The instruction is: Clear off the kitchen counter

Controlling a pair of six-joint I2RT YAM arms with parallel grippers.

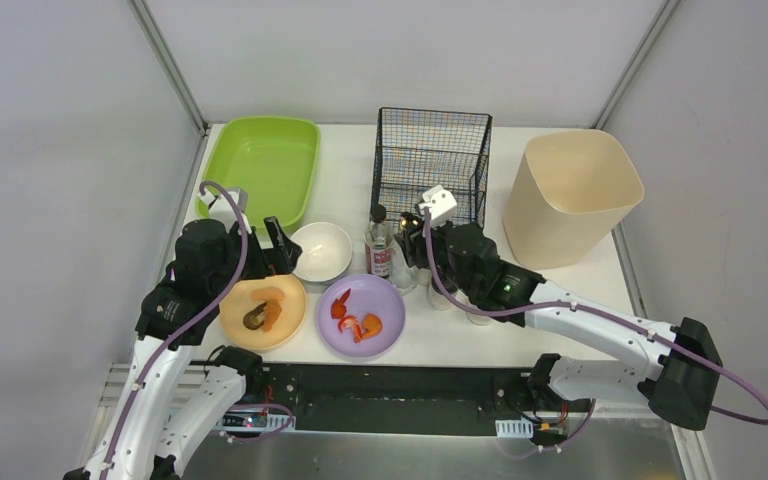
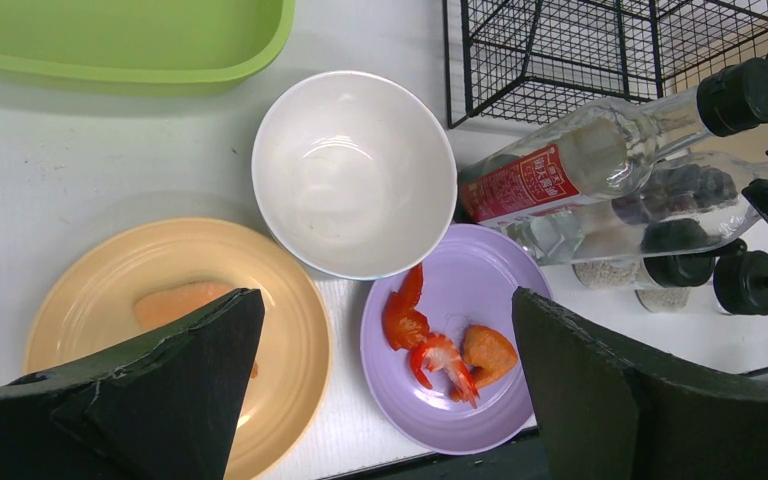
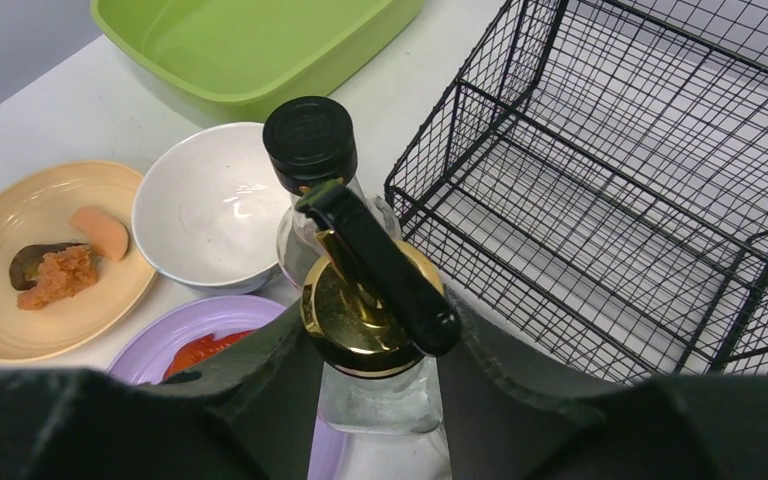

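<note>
- Kitchen counter point(image 1: 350, 180): white rectangular tabletop with a black-and-metal rail along the near edge. Carries every item below.
- Beige bin point(image 1: 570, 200): far right, upright, open-topped.
- Green tray point(image 1: 260, 165): far left corner, nothing visible inside.
- Black wire basket point(image 1: 430, 150): far centre, between tray and bin, nothing visible inside.
- Yellow plate point(image 1: 235, 305): near left, just beside the purple plate. Holds orange and dark food scraps point(image 3: 60, 270).
- Purple plate point(image 1: 380, 295): near centre. Holds red shrimp pieces point(image 2: 440, 360).
- White bowl point(image 1: 321, 250): behind the gap between the two plates, rim overlapping both in the left wrist view.
- Red-label bottle point(image 1: 380, 245): clear glass, black cap, upright, just in front of the basket's near left corner.
- Gold-collared bottle point(image 3: 365, 320): clear glass, black pump lever, upright, just beside the red-label bottle.
- Small black-capped jars point(image 2: 660, 270): beside the two bottles, partly hidden under the right arm from above.
- Left gripper point(image 2: 382, 300): raised above the plates and bowl, fingers spread wide, holding nothing.
- Right gripper point(image 3: 375, 340): one finger on each side of the gold-collared bottle, close against the glass. Firm hold or not, cannot tell.
</note>
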